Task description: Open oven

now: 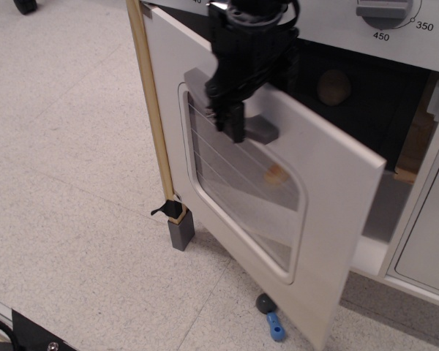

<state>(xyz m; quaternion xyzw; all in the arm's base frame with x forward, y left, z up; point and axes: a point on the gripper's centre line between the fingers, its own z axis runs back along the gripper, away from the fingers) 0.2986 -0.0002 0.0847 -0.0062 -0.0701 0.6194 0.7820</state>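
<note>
1. Wooden post (152,110): pale upright strip along the hinge side of the oven, ending in a small grey foot (181,232) on the speckled floor (66,183).
2. Oven (395,44): large white toy unit filling the upper right; its cavity lies open and dark behind the door, toward 2 o'clock from the frame centre.
3. Oven door (329,190): white panel hinged at its left edge, swung well outward, free edge toward 4 o'clock. Rounded clear window (238,194) with thin wire lines across it.
4. Grey bar handle (256,130): set above the window; its left and right ends show, its middle is covered.
5. Hand (233,121): black, reaching down from 12 o'clock onto the handle. Its fingers sit at the bar, but whether they pinch it or only hook it cannot be told.
6. Grey knob toy with blue stem (272,319): on the floor at 6 o'clock, partly hidden behind the door's lower edge.
7. Round tan object (334,86): inside the cavity, at 1 o'clock.
8. Numbered dial (384,9): on the grey panel at the top, marks 450 and 350 readable.
9. White cabinet door (428,248): plain, at the far right edge.
</note>
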